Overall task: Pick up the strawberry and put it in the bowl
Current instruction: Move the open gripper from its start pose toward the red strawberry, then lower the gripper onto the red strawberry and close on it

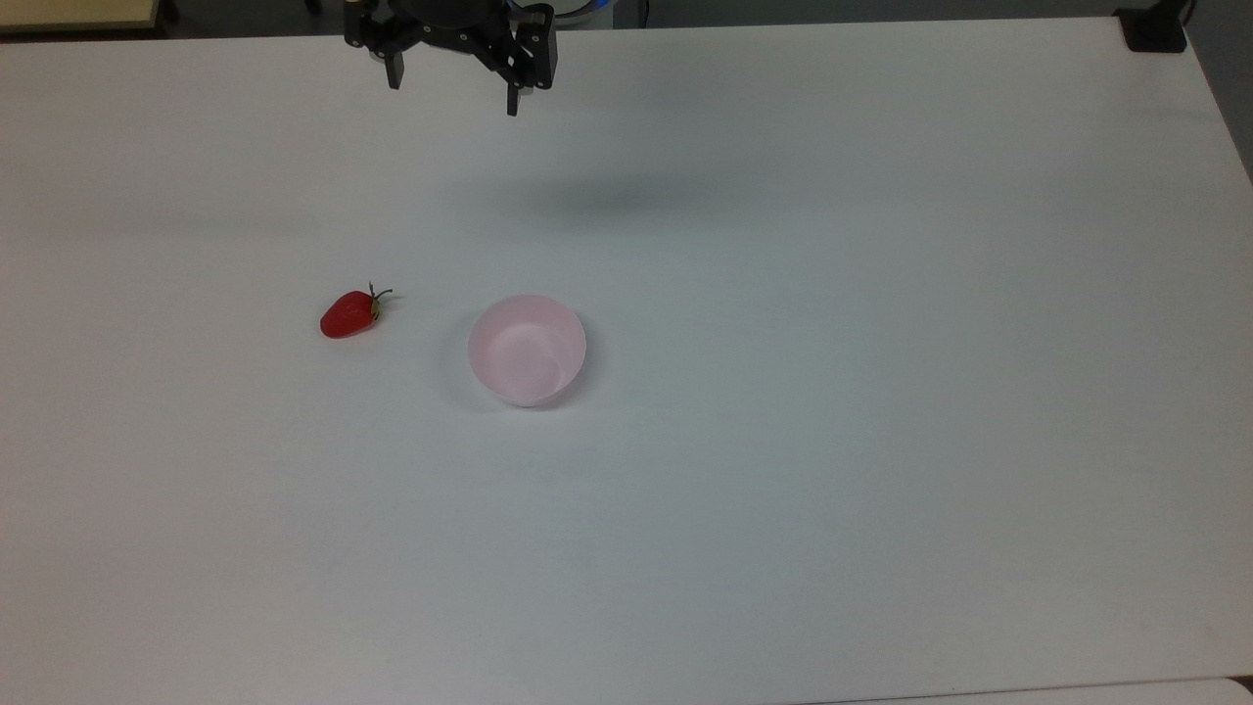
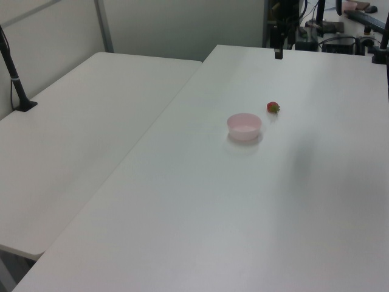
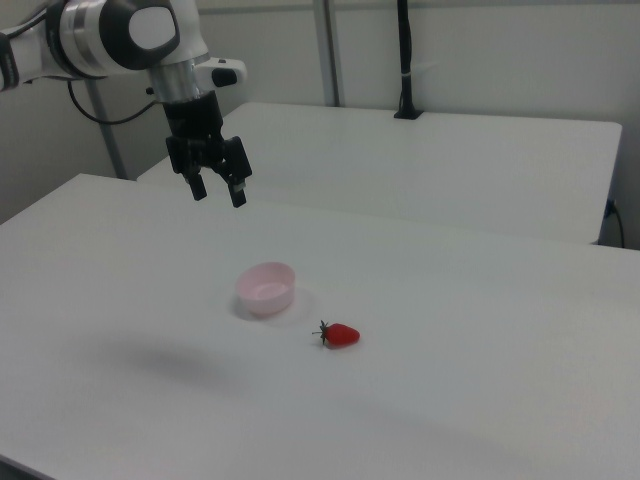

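The gripper (image 1: 452, 96) hangs high above the far side of the white table (image 1: 881, 490), its two fingers spread apart with nothing between them. The strawberry (image 1: 348, 314) lies on its side on the bare tabletop, to the top view's left of the bowl (image 1: 527, 350) and near it but not touching; its green cap and thin stem point toward the bowl. The bowl stands upright and looks empty.

The strawberry's glossy skin suggests it will be light and somewhat slippery, and its cone shape could let it squirt out of a pinch near the tip. Whether it is soft fruit or a hard plastic model is hard to judge from here. The safest hold is probably across the widest part of the red body just below the cap, not on the stem. The thin-walled bowl likely shifts easily if bumped
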Controlling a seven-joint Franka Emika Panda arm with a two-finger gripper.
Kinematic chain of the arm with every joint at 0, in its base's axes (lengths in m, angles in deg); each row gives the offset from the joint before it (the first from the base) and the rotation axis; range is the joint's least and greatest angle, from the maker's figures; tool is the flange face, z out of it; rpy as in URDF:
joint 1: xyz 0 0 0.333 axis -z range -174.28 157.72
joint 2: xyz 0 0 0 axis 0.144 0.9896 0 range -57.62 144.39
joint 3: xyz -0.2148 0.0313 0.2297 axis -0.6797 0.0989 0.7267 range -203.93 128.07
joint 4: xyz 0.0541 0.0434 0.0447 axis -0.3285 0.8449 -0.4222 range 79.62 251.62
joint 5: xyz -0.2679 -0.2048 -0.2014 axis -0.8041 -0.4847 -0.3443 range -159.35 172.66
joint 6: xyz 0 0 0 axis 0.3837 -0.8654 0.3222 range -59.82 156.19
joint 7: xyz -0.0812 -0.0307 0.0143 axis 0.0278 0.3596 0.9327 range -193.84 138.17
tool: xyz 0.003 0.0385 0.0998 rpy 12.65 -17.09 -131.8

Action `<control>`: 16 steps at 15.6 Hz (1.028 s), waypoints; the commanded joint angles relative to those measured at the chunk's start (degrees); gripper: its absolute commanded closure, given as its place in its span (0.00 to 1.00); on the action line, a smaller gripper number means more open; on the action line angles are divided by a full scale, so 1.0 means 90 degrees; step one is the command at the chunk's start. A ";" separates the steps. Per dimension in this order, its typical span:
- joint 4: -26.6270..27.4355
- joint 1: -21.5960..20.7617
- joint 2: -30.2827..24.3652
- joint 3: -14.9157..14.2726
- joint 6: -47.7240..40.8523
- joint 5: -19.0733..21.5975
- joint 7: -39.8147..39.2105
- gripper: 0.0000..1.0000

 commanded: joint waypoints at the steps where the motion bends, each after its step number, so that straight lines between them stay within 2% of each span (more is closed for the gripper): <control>1: 0.0216 -0.0093 -0.0231 -0.0074 -0.0144 0.0124 -0.0022 0.00; 11: 0.0206 0.0004 -0.0212 -0.0142 -0.0057 0.0124 0.0066 0.00; 16: 0.0177 0.0590 -0.0007 -0.0142 0.0352 0.0124 0.0095 0.00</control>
